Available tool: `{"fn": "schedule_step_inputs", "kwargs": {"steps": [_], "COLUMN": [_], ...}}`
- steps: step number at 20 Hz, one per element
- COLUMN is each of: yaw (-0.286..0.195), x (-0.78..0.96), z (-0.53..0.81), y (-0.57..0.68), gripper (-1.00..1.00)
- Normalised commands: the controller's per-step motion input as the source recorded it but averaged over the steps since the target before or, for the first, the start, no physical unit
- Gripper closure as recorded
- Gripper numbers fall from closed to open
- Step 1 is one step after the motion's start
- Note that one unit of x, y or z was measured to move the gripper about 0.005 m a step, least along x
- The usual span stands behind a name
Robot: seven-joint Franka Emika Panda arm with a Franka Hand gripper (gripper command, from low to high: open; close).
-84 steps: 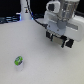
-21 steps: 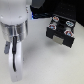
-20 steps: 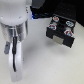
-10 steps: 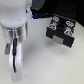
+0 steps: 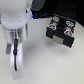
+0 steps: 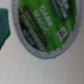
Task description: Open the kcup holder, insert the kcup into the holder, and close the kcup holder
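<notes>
The kcup (image 6: pixel 45 25) fills most of the wrist view. Its bright green top with a grey rim is seen from very close above, over a pale surface. In the exterior view the kcup is hidden behind my white arm (image 5: pixel 15 40), which stands low over the table on the exterior view's left. Only one of the gripper's fingers shows, at the wrist view's left edge, so their state is unclear. The kcup holder (image 5: pixel 61 30), a black box, sits at the exterior view's upper right. Its tray of round slots is exposed, and a grey handle (image 5: pixel 59 38) is on its front.
Red and white topped pods (image 5: pixel 54 22) sit in the holder's tray. A black cable (image 5: pixel 18 47) runs down my arm. A dark teal gripper finger lies at the edge of the wrist view. The white table (image 5: pixel 42 65) lies between arm and holder.
About four seconds ago my arm was at the holder and the kcup lay bare on the table. My arm now covers that spot. Over the last second my arm moved slightly.
</notes>
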Motion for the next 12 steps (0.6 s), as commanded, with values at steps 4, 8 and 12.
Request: {"fn": "schedule_step_inputs", "kwargs": {"steps": [4, 8, 12], "yaw": [-0.003, -0.054, -0.081], "x": [-0.21, 0.06, 0.17], "z": [-0.02, -0.02, 0.02], "y": [-0.02, -0.11, -0.09], "gripper": [-1.0, -1.0, 1.0]}}
